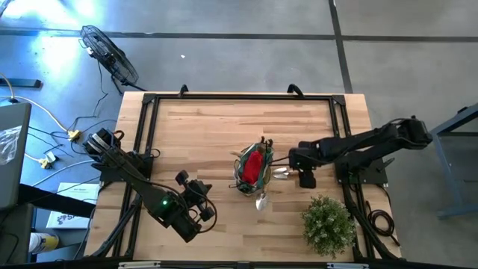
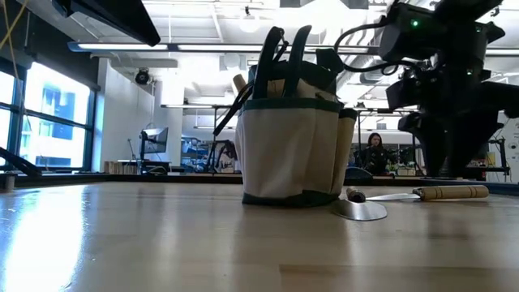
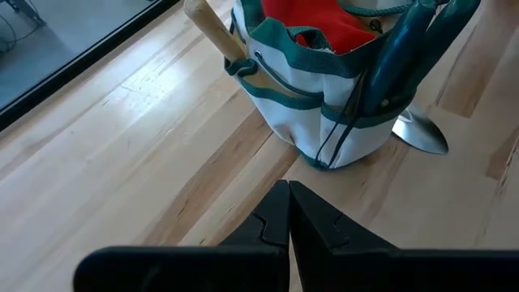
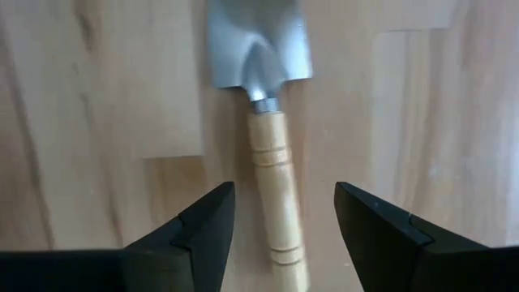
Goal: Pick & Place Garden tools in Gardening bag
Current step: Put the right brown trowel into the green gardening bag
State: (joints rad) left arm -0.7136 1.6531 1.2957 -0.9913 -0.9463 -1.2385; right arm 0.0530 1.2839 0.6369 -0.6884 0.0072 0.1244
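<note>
Trowel work is what I have in hand: my right gripper [image 4: 280, 223] hangs directly over the silver metal trowel with the pale wooden handle [image 4: 272, 174] lying flat on the light wooden table [image 1: 194, 134], just to the right of the bag, blade pointing toward it. The two dark fingers [image 4: 199, 231] stand spread, one on each side of the handle and clear of it, so nothing is pinched yet; I judge they are lined up across the handle because the narrow round wood gives a surer hold than the slick blade. The small round gardening bag of dark green and pale fabric with loop handles [image 1: 252, 168] stands upright near the table's middle, mouth open upward, with a red fabric piece [image 1: 254, 166] filling its top and another wooden handle [image 3: 212, 31] poking out at an angle. A second silver trowel [image 1: 261, 200] lies on the near side of the bag, just beside its base. My left gripper [image 3: 288, 215] waits at the near left of the table, fingers pressed together and holding nothing, facing the bag from well apart, which keeps it out of the right arm's way. A bushy green potted plant [image 1: 327, 224] sits at the near right, and I would steer any lift clear of it.
</note>
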